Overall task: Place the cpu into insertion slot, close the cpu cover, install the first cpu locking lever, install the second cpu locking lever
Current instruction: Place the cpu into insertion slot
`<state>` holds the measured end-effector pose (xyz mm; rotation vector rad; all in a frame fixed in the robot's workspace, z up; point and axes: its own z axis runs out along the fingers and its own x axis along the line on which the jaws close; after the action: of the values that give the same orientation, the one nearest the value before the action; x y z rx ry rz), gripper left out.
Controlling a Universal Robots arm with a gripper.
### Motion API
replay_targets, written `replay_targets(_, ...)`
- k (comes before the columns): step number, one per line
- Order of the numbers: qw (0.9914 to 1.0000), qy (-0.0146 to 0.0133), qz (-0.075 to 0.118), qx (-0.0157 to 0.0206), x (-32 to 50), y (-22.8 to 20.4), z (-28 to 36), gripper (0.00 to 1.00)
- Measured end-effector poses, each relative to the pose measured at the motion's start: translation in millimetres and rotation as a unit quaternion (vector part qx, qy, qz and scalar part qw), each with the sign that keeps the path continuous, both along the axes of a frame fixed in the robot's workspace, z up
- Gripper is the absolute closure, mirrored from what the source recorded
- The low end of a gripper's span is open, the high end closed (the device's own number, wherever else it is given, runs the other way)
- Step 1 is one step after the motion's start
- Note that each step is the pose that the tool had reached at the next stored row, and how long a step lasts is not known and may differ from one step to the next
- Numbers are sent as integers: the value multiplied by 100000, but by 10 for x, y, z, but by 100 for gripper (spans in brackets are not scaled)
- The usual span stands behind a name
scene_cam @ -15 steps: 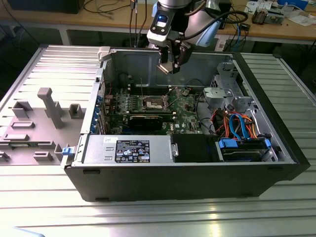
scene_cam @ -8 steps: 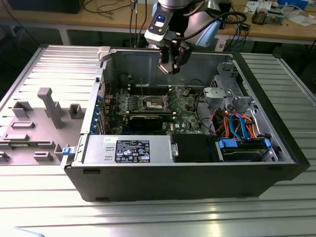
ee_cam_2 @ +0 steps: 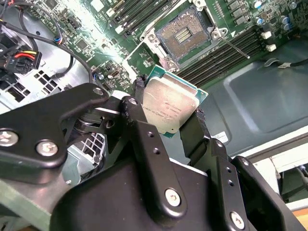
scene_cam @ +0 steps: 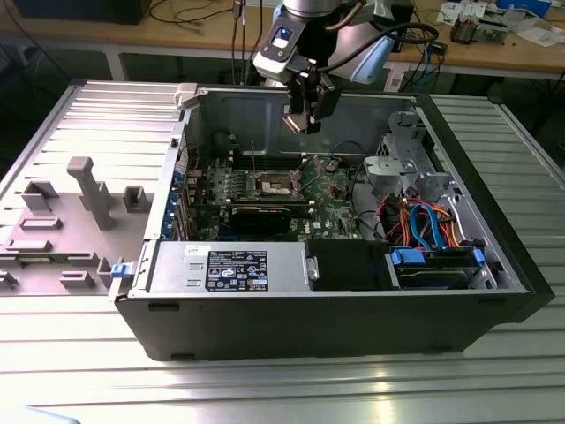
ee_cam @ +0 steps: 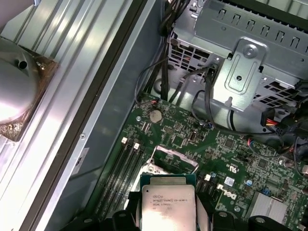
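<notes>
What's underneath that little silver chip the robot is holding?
Below the chip, held in the hand, lies the green board with its open square socket, dark and empty. The chip's own underside and the board patch right behind it are covered.

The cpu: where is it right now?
In the second wrist view the cpu is clamped in the claw, held in the air above the green motherboard and not yet in the insertion slot.
</notes>
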<state>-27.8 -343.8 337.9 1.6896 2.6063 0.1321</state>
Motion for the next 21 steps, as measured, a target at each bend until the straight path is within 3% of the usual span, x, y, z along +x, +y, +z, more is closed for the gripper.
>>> replay_targets(12, 99950, -3, -3164, 4, 0, 0, -13, 46)
replay_targets(21, 99812, -2, -6123, 1, 0, 0, -24, 46)
